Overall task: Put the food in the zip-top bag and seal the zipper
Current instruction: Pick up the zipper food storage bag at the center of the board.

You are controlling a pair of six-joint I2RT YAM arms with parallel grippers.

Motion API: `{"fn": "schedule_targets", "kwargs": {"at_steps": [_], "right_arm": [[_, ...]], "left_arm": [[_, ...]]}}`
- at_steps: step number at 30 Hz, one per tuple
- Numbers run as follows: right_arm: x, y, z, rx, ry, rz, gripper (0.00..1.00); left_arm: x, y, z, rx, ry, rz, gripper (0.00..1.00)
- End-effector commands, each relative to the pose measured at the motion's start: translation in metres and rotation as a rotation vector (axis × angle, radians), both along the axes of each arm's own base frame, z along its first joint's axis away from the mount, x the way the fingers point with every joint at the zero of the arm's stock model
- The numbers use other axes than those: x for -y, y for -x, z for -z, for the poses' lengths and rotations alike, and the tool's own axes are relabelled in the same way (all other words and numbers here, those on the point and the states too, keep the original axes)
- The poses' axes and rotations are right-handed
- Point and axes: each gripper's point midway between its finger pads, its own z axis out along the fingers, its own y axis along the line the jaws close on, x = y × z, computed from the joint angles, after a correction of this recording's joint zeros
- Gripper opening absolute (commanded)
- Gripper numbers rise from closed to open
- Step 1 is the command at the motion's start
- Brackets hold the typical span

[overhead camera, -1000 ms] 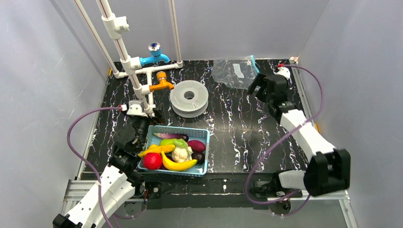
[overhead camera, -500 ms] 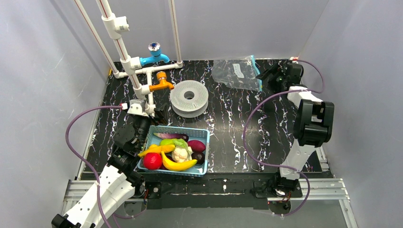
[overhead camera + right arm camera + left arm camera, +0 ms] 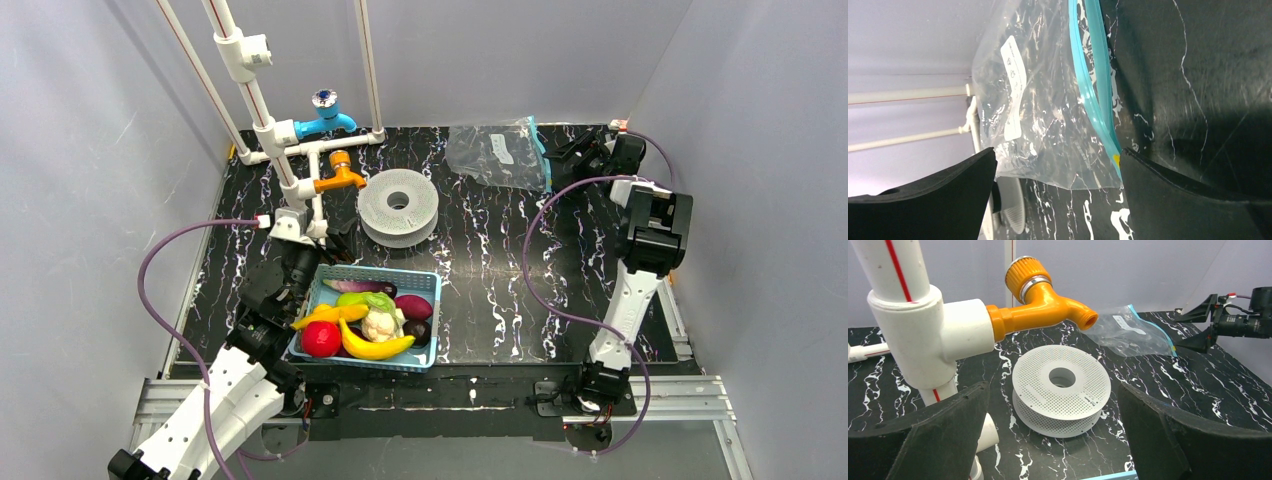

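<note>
At far counter (image 3: 500,280) edge, spread right pincer (image 3: 1058,165) should pinch zip-top bag (image 3: 1038,100) squarely beside zipper (image 3: 1095,95); left pincer (image 3: 1052,390) spread, empty.

The left pincer (image 3: 1052,390) is hemmed in. A white pipe frame (image 3: 262,120) stands hard on its left, and the orange tap (image 3: 1048,300) juts across just above the way ahead. The perforated spool (image 3: 1062,390) blocks the low route to the far right, and the basket (image 3: 380,272) lies on its near side. Bare desk (image 3: 500,280) between the basket and the right arm is open. The right pincer (image 3: 1058,152), fingers spread, faces the zip-top bag (image 3: 1048,100), with the far wall (image 3: 560,60) close by.
</note>
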Motion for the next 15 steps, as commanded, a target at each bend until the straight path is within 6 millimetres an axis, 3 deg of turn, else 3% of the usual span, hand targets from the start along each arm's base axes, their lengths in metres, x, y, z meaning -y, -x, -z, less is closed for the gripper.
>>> {"fn": "schedule_targets", "kwargs": {"at_steps": [1, 11, 15], "right_arm": [[0.001, -0.022, -0.03, 0.083, -0.156, -0.085, 0.98], [-0.005, -0.034, -0.03, 0.111, -0.293, -0.162, 0.97], [-0.008, -0.034, -0.029, 0.103, -0.321, -0.205, 0.77]], "left_arm": [[0.004, 0.003, -0.026, 0.053, 0.031, 0.029, 1.0], [0.006, 0.003, -0.025, 0.049, 0.031, 0.036, 0.99], [0.007, 0.003, -0.025, 0.048, 0.03, 0.039, 0.99]]}}
